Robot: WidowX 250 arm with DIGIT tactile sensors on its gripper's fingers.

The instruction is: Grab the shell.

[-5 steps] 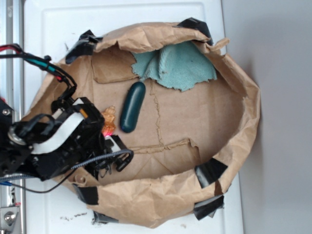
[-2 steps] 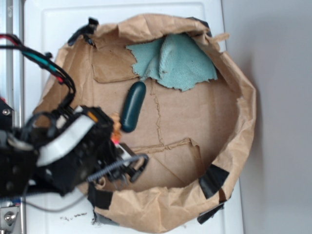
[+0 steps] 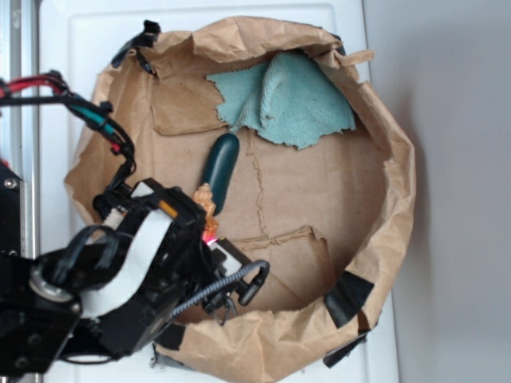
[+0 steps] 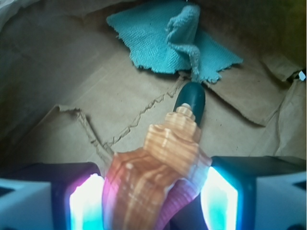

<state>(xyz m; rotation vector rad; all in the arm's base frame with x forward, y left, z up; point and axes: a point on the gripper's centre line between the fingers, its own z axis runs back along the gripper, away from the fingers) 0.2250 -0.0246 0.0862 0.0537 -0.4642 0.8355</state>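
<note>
- Brown paper is lying spread over a white table, its edges crumpled upward into a low ring-shaped wall and stuck down in places with strips of black tape.
- Grey wall or floor is filling the view beyond the paper's far rim; which of the two it is cannot be told.
- Creases and a torn, jagged seam are running across the paper's flat middle, clearly showing in the wrist view.
- Teal cloth is lying rumpled on the paper against its rim, one fold standing up in the wrist view.
- Dark green oblong is resting flat on the paper, just beside the cloth's ragged edge.
- Shell, orange-brown and ribbed, is sitting between the pincer's two pads, its pointed tip reaching toward the end of the green oblong; whether the two are touching is unclear.
- Pincer is clamping onto the shell, the pads pressing its sides and glowing pink and cyan.
- Black arm with its cables is hanging over the paper's rim on the side away from the cloth.
</note>
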